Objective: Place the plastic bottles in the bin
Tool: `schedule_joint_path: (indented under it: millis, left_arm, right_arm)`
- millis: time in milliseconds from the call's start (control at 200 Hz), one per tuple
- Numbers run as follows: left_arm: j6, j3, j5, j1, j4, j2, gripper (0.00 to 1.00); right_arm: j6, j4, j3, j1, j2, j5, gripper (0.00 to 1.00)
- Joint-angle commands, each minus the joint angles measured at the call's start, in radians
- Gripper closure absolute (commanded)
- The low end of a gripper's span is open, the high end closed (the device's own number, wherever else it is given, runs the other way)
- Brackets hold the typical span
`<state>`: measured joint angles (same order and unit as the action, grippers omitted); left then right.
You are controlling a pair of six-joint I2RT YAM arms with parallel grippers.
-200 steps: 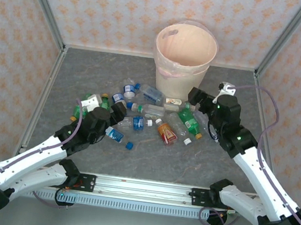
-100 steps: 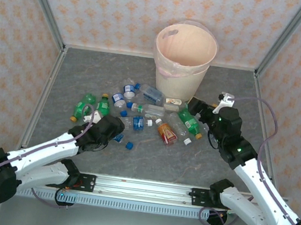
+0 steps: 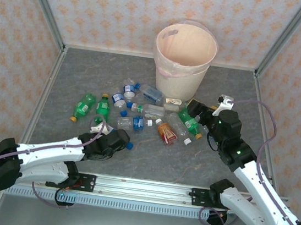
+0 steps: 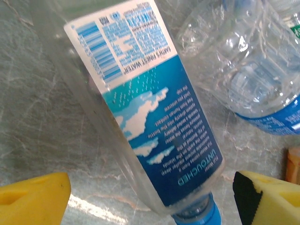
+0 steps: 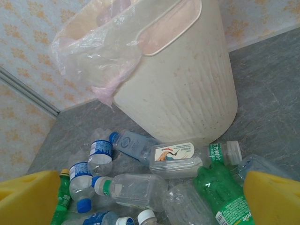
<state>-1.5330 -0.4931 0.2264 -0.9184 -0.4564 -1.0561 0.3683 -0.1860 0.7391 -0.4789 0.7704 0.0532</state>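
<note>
Several plastic bottles (image 3: 138, 123) lie scattered on the grey table in front of the bin (image 3: 179, 82), a tall cream bucket with a pink liner. My left gripper (image 3: 118, 139) is down low at the near left of the pile. Its jaws stand open around a clear bottle with a blue label and blue cap (image 4: 150, 122), with a gap on each side. My right gripper (image 3: 194, 109) hovers open over a green bottle (image 5: 222, 192) and a clear bottle with a bird label (image 5: 180, 157), just in front of the bin (image 5: 187, 93).
Two green bottles (image 3: 85, 105) lie at the left of the pile and an orange-red one (image 3: 165, 132) in the middle. A second clear bottle (image 4: 253, 61) lies right next to the one between my left jaws. Patterned walls close in the table.
My left arm swung toward the near edge and dropped low over the blue-labelled bottle, its jaws narrowing a little. My right gripper slid slightly nearer and lower by the bin.
</note>
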Motion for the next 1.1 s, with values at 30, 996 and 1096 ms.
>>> schedule_joint_path:
  millis: [30,996,1096]
  left_arm:
    - [-0.013,-0.026,0.119,-0.001,-0.016,-0.002,0.09]
    - [0.160,0.074,-0.041,0.226,0.206,-0.134,0.23]
    - [0.169,0.077,-0.044,0.230,0.207,-0.133,0.30]
  right_arm:
    - [0.014,0.021,-0.002,-0.003,-0.008,0.008,0.00]
    - [0.021,0.003,0.023,-0.003,0.012,0.008,0.00]
    - [0.022,0.003,0.022,-0.003,0.012,0.005,0.00]
